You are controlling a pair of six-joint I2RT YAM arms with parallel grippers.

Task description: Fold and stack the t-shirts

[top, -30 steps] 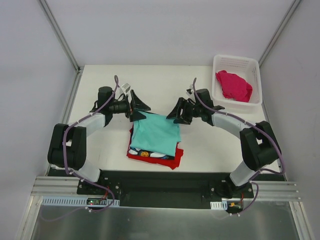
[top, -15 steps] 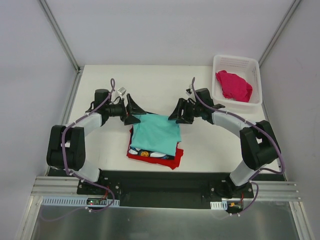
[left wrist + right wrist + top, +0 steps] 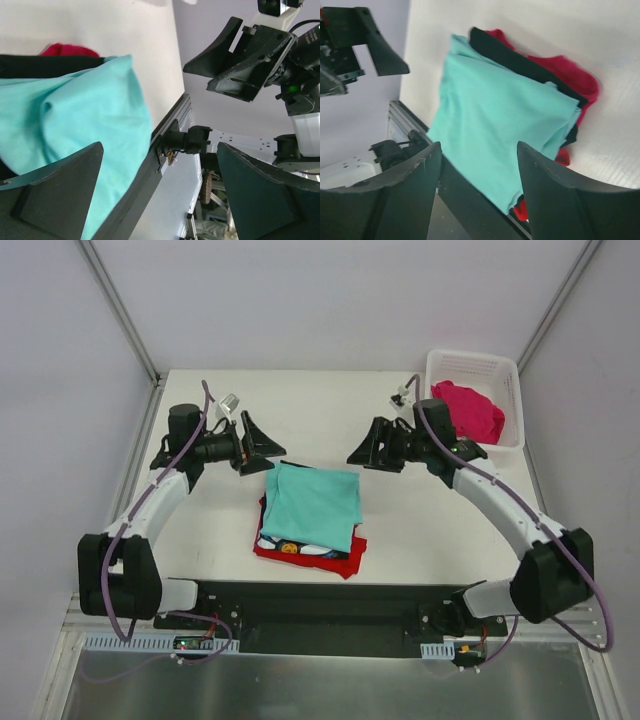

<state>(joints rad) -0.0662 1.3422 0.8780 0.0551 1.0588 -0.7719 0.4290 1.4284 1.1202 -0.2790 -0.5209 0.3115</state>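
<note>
Three folded shirts sit in a pile near the front middle of the white table (image 3: 300, 400). The mint-teal shirt (image 3: 312, 502) is on top. The black shirt (image 3: 300, 547) peeks out under it at the near edge, where a bit of its picture shows, and the red shirt (image 3: 345, 562) is at the bottom. The pink shirt (image 3: 466, 412) lies crumpled in the white basket (image 3: 472, 354) at the far right corner of the table — it is not folded. The left claw (image 3: 262, 444) hangs just past the pile's far left corner, with its two fingers spread wide and nothing in them. The right claw (image 3: 366, 447) hangs past the far right corner, between the pile and the basket — its fingers are apart too, with nothing between them. The two claws face each other across the far edge of the pile.
</note>
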